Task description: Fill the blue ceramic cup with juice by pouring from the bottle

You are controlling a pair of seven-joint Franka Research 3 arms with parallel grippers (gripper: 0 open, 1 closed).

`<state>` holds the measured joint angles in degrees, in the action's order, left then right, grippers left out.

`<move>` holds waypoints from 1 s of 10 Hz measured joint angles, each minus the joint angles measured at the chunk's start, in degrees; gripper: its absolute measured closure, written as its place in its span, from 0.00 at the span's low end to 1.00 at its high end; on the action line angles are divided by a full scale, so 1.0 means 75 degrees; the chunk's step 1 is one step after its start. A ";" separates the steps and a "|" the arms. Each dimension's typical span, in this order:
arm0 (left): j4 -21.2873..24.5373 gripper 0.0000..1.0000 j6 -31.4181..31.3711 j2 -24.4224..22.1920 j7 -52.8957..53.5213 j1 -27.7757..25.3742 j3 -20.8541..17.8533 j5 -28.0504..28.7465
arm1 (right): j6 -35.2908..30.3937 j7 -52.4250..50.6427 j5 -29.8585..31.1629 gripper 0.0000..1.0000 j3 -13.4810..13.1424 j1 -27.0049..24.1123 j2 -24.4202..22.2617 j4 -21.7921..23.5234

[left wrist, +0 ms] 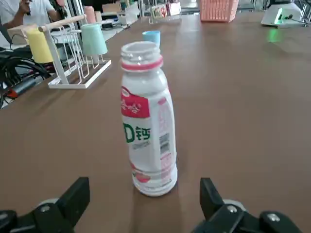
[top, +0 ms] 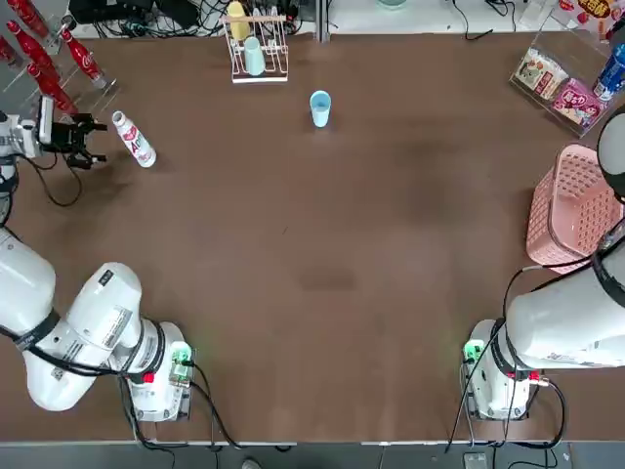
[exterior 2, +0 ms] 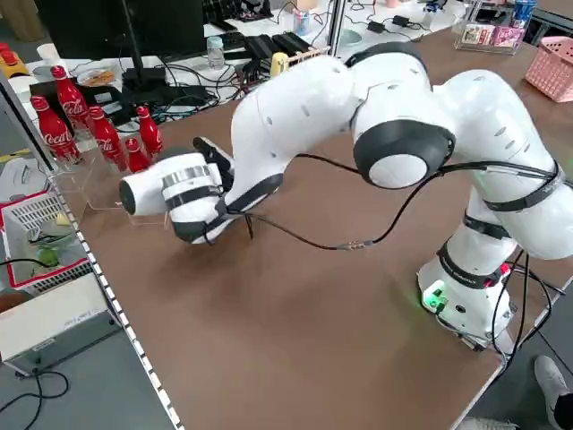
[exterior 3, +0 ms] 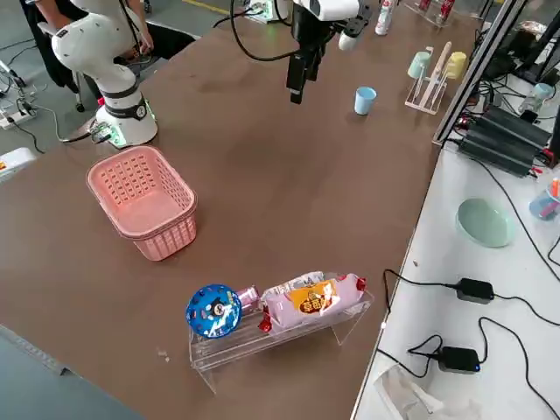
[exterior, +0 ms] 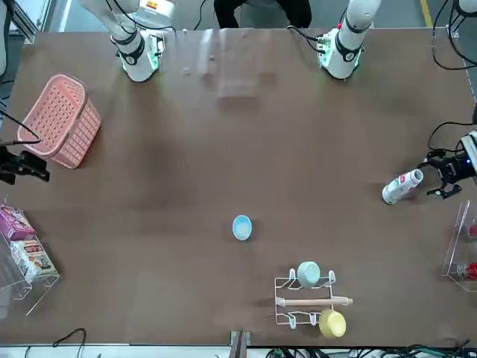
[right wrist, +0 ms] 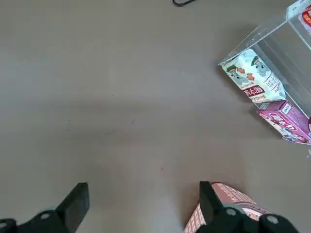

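**Kid:** Where is the bottle (left wrist: 146, 121)?

**Helper:** It stands upright on the table (top: 342, 254), right in front of the left gripper (top: 86, 142), in line with the gap between its two fingers. The fingers are spread wide and hold nothing. The bottle is close to them but not touching.

**Kid:** And the blue cup (top: 320, 107)?

**Helper:** Far past the bottle, well away from the gripper. It stands with its mouth up, near the cup rack (top: 256, 49). I cannot see if there is juice in it.

**Kid:** Is the bottle hard to hold?

**Helper:** I think it is thin plastic with a smooth, shiny label, so it may slip or dent if squeezed hard. It has no cap on, so juice could spill if it tips. I cannot tell how full it is, so I cannot say how heavy.

**Kid:** Where is a good place to grab it?

**Helper:** Around the wide middle, on the label, not the thin neck. That keeps it steady for tipping.

**Kid:** What about the other arm?

**Helper:** The right gripper (exterior: 22, 165) hangs by the pink basket (top: 566, 205), fingers wide apart, holding nothing.
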<state>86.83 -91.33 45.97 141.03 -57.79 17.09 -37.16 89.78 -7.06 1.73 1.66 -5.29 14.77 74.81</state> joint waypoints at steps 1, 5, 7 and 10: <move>-0.0053 0.00 0.0003 -0.0278 -0.0309 0.0000 0.0070 0.0101 | 0.0002 0.0001 0.0000 0.00 0.0000 0.0000 0.0000 0.0000; -0.0115 0.00 -0.0047 -0.1815 -0.2100 0.0630 0.0407 0.0413 | 0.0067 0.0001 -0.0002 0.00 0.0002 0.0025 0.0000 0.0004; -0.0107 0.00 -0.0173 -0.2469 -0.3214 0.1193 0.0409 0.0870 | 0.0071 0.0002 -0.0006 0.00 0.0002 0.0045 0.0000 0.0006; -0.0110 0.00 -0.0540 -0.3291 -0.5434 0.2274 0.0415 0.1664 | 0.0071 0.0005 -0.0007 0.00 0.0001 0.0058 0.0000 0.0013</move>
<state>86.00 -95.38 21.29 100.27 -40.74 20.20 -24.68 90.32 -7.02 1.68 1.67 -4.85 14.77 74.91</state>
